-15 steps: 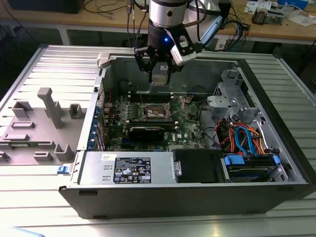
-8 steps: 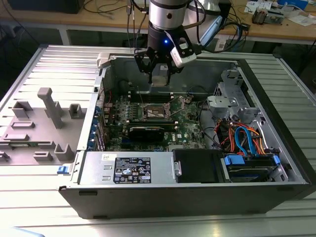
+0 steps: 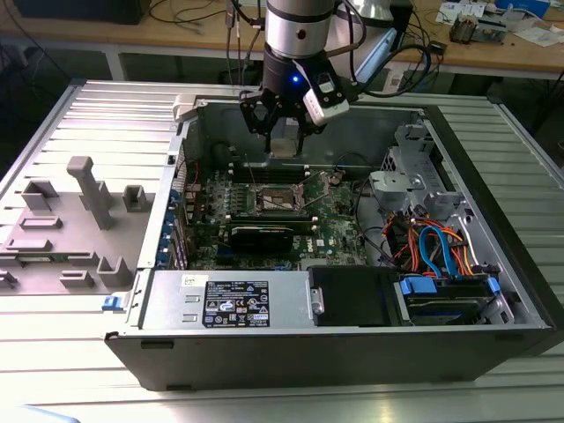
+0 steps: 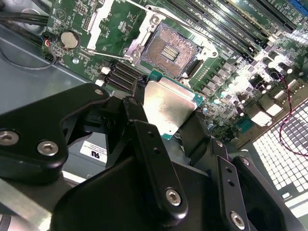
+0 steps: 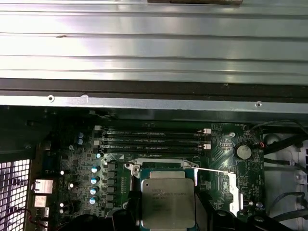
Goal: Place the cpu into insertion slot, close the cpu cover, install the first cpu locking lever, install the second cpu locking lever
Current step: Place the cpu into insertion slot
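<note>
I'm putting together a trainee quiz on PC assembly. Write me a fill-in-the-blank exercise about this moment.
1. The gripper has its jaws shut on the ____.
2. The insertion slot is ____, with its contact grid exposed.
3. The held chip hangs ____ the slot, not yet seated in it.
4. The motherboard around the slot is coloured ____.

Missing words: cpu; empty; above; green.
</note>
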Robot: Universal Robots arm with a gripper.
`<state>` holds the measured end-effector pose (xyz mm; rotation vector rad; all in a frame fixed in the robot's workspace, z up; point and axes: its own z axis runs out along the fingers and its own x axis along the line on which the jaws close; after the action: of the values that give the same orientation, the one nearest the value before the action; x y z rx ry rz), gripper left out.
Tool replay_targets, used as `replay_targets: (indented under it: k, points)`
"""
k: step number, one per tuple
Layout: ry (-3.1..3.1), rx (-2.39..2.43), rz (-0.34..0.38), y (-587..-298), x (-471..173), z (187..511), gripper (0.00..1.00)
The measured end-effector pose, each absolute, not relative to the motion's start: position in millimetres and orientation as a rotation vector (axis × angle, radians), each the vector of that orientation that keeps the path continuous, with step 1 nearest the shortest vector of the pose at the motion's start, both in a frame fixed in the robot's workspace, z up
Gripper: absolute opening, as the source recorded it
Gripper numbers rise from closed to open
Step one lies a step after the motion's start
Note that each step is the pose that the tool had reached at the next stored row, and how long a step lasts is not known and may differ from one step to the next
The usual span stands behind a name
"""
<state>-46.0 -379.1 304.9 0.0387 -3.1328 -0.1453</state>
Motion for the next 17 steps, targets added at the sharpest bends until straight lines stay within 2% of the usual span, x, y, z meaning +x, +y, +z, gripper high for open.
replay_targets:
  k: [17]
  points:
    - [-3.136, -0.119, -0.146, -379.0, -46.0, 302.4, 0.54]
